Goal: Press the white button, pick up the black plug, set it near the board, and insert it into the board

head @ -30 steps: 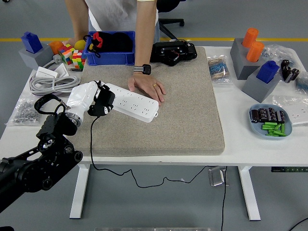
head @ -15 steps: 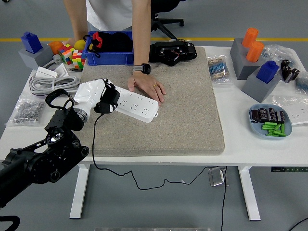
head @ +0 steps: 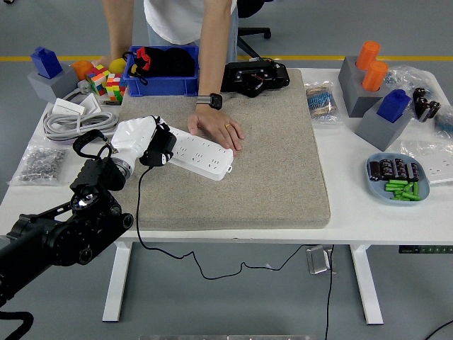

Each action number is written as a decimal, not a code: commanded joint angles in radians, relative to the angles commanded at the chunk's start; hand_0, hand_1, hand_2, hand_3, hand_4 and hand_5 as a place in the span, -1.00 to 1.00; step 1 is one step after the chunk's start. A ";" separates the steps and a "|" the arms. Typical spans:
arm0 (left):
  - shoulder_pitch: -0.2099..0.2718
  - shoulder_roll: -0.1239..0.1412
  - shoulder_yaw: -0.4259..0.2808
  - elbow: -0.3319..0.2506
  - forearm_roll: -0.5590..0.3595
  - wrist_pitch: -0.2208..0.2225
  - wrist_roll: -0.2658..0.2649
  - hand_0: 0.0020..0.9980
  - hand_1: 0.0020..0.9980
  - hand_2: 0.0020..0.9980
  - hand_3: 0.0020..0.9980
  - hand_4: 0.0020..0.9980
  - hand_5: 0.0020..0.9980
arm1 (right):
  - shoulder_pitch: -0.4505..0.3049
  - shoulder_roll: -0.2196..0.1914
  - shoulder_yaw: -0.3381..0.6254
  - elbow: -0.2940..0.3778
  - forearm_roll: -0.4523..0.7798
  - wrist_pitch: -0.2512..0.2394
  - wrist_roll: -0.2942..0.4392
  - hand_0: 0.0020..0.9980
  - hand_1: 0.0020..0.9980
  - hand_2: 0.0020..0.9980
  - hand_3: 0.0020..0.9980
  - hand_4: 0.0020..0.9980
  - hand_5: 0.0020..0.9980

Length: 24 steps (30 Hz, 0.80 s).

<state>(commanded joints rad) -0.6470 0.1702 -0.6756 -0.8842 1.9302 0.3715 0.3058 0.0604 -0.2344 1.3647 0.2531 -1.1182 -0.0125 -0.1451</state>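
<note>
Gripping the plug (head: 158, 150), the left hand (head: 134, 144) is clenched around it right at the near-left end of the board (head: 202, 154). From the hand, the board's long axis runs away to the right and slightly toward the robot, so its sockets lie just right of the plug. A person's hand (head: 217, 129) presses on the board's far edge, seemingly steadying it. No right hand shows; insertion falls to the left.
</note>
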 joint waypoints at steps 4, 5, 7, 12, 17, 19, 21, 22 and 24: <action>-0.007 -0.001 0.008 0.010 0.005 -0.001 0.001 -0.54 -0.54 -0.46 -0.21 0.11 -1.00 | 0.001 0.001 0.001 0.000 0.000 0.000 0.000 0.53 0.29 0.30 0.22 0.32 -0.16; -0.008 0.000 0.010 0.012 0.006 -0.001 0.002 -0.54 -0.54 -0.46 -0.21 0.11 -1.00 | 0.001 0.001 0.002 0.000 0.001 0.000 0.001 0.53 0.29 0.30 0.22 0.32 -0.16; -0.008 0.001 0.012 0.015 0.012 -0.002 0.003 -0.54 -0.54 -0.46 -0.21 0.11 -1.00 | 0.001 0.001 0.002 0.000 0.001 0.000 0.001 0.53 0.29 0.30 0.22 0.32 -0.16; -0.007 0.003 0.015 0.018 0.020 -0.004 0.009 -0.54 -0.54 -0.46 -0.21 0.11 -1.00 | 0.000 0.001 0.003 -0.001 0.001 -0.001 0.001 0.53 0.29 0.30 0.22 0.31 -0.16; -0.007 0.008 0.017 0.020 0.026 -0.008 0.015 -0.54 -0.54 -0.46 -0.21 0.11 -1.00 | 0.000 0.002 0.002 0.000 0.002 0.000 0.001 0.53 0.28 0.30 0.22 0.31 -0.16; -0.007 0.009 0.018 0.022 0.025 -0.009 0.016 -0.54 -0.54 -0.46 -0.21 0.11 -1.00 | 0.000 0.002 0.002 0.001 0.002 -0.001 0.001 0.53 0.28 0.30 0.22 0.31 -0.16; -0.006 0.009 0.023 0.022 0.018 -0.010 0.017 -0.54 -0.54 -0.46 -0.21 0.11 -1.00 | 0.000 0.002 0.001 0.001 0.002 -0.001 0.001 0.53 0.28 0.30 0.22 0.31 -0.16; -0.005 0.009 0.023 0.022 0.016 -0.009 0.016 -0.54 -0.55 -0.46 -0.21 0.11 -1.00 | 0.000 0.001 0.001 0.001 0.002 -0.001 0.001 0.53 0.28 0.30 0.22 0.31 -0.16; -0.002 0.007 0.022 0.021 0.011 -0.007 0.009 -0.54 -0.55 -0.46 -0.21 0.11 -1.00 | -0.001 0.002 0.001 0.001 0.002 -0.001 0.001 0.53 0.28 0.30 0.22 0.31 -0.16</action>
<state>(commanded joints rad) -0.6490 0.1774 -0.6538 -0.8628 1.9412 0.3641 0.3151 0.0595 -0.2329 1.3653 0.2539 -1.1161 -0.0131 -0.1438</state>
